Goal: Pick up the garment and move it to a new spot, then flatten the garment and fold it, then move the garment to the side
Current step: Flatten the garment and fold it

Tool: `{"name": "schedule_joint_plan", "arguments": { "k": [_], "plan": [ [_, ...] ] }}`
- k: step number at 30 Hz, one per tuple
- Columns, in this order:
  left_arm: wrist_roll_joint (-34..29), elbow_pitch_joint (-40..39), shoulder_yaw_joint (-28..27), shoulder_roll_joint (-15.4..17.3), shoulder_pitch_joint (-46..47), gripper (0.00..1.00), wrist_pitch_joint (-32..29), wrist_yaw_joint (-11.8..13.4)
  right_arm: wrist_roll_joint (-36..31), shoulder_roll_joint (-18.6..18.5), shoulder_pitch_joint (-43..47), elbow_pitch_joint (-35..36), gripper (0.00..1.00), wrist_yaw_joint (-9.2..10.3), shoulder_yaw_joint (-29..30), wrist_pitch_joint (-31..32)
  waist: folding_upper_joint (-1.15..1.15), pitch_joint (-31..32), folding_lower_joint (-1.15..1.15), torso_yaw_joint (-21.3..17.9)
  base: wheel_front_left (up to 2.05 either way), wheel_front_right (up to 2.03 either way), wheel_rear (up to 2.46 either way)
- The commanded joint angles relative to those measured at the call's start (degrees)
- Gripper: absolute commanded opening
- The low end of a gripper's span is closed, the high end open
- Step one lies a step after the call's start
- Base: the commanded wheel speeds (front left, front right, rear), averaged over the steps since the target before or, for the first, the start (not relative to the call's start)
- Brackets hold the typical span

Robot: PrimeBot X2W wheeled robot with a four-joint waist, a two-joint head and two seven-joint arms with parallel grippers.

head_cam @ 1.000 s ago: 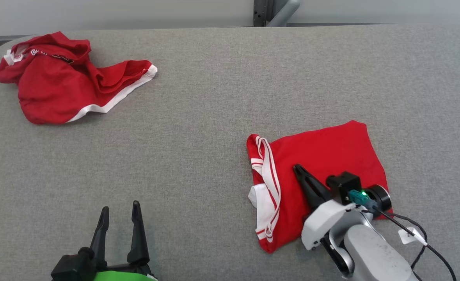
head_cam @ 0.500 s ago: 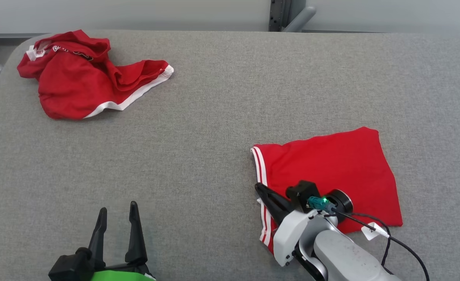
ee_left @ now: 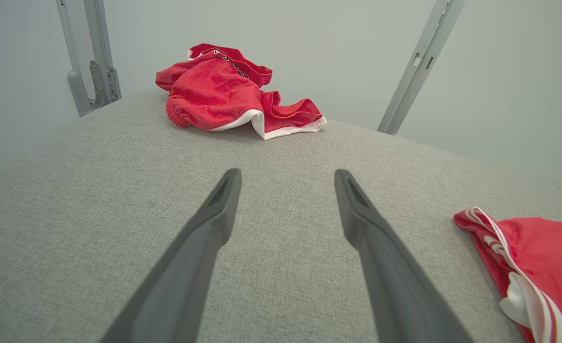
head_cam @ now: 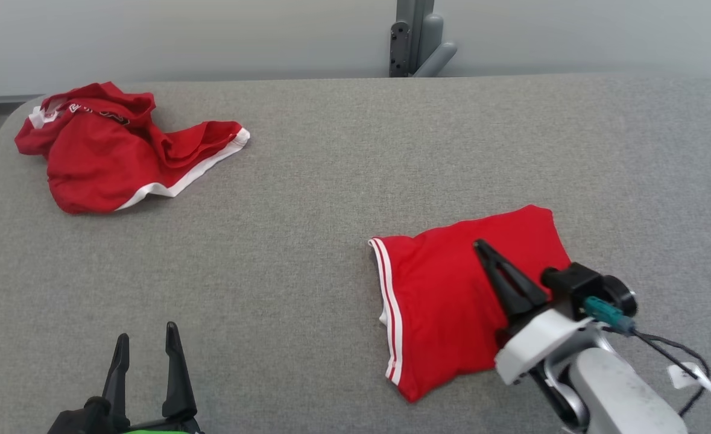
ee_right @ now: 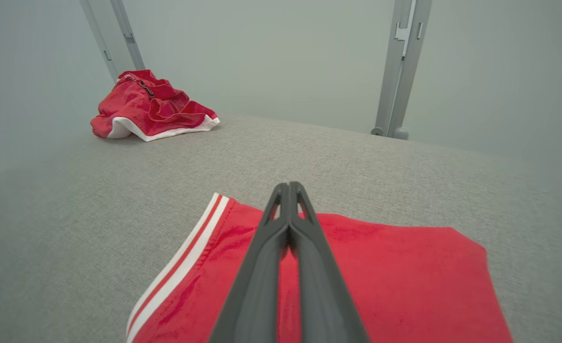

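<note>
Red garment [head_cam: 451,301] looks soft and limp: your right end effector [head_cam: 482,246] is shut, empty; pinch all layers at the striped hem [head_cam: 389,313]

Crumpled red garment [head_cam: 108,150] with a white hem band and dark print along its waistband, heaped near the far left corner of the grey fabric-covered table [head_cam: 307,199]. White label showing at the heap's far left end. Rounded table corner just beside it. Beyond the far edge, a grey metal upright [head_cam: 412,36] with a bolted bracket, against a plain pale wall [head_cam: 180,36]. In the left wrist view, a second slotted grey rail [ee_left: 419,57], off to the heap's right.
</note>
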State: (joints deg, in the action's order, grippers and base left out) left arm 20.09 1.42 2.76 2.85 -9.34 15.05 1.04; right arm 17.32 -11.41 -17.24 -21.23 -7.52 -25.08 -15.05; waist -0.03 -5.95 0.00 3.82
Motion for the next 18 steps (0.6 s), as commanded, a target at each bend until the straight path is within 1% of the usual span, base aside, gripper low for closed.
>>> {"name": "schedule_joint_plan", "arguments": {
  "k": [1, 2, 3, 4, 5, 7, 10, 13, 18],
  "plan": [
    [-0.98, 0.1, -0.34, 0.08, -0.86, 1.0, 0.15, -0.37, -0.59, -0.96, 1.84, 0.96, 0.04, 0.05, 1.6, -0.17, 0.03, 1.48, 0.0, -1.42, 0.0, 0.0, 0.0],
    [-1.56, 0.16, -0.49, 0.08, -1.01, 1.0, 0.15, -0.65, -1.33, -1.72, 3.04, 2.44, 0.27, 0.05, 3.55, -0.18, 0.03, 1.8, 0.0, -1.69, 0.0, 0.0, 0.0],
    [-2.39, 0.31, -0.57, 0.08, -1.03, 1.0, 0.15, -0.97, -2.0, -2.35, 4.26, 3.72, 0.45, 0.05, 5.29, -0.17, 0.03, 2.11, 0.0, -1.9, 0.0, 0.0, 0.0],
    [-3.36, 0.52, -0.62, 0.08, -1.07, 1.0, 0.15, -1.27, -2.52, -2.87, 5.43, 5.1, 0.77, 0.05, 6.92, -0.18, 0.03, 2.45, 0.0, -2.06, 0.0, 0.0, 0.0],
    [-3.94, 0.78, -0.7, 0.09, -1.14, 1.0, 0.15, -1.54, -2.69, -3.3, 6.65, 6.28, 1.0, 0.05, 8.63, -0.18, 0.03, 2.77, 0.0, -2.22, 0.0, 0.0, 0.0],
    [-5.16, 1.47, -0.45, 0.08, -1.28, 1.0, 0.15, -2.55, -3.7, -4.31, 9.32, 7.48, 1.0, 0.06, 12.2, -0.18, 0.03, 3.46, 0.0, -2.38, 0.0, 0.0, 0.0],
    [-6.26, 2.66, -0.15, 0.09, -1.4, 1.0, 0.15, -4.15, -4.93, -3.69, 12.5, 8.2, 1.0, 0.05, 16.17, -0.18, 0.03, 4.28, 0.0, -2.55, 0.0, 0.0, 0.0],
    [-7.03, 4.15, -0.27, 0.09, -1.41, 1.0, 0.15, -5.19, -5.79, -2.29, 15.14, 8.4, 1.0, 0.05, 18.94, -0.18, 0.03, 4.99, 0.0, -2.76, 0.0, 0.0, 0.0],
    [-7.64, 5.69, -0.87, 0.09, -1.66, 1.0, 0.15, -5.91, -6.48, 0.61, 18.05, 7.87, 1.0, 0.05, 21.29, -0.18, 0.03, 5.86, 0.0, -3.14, 0.0, 0.0, 0.0]
  ]
}}
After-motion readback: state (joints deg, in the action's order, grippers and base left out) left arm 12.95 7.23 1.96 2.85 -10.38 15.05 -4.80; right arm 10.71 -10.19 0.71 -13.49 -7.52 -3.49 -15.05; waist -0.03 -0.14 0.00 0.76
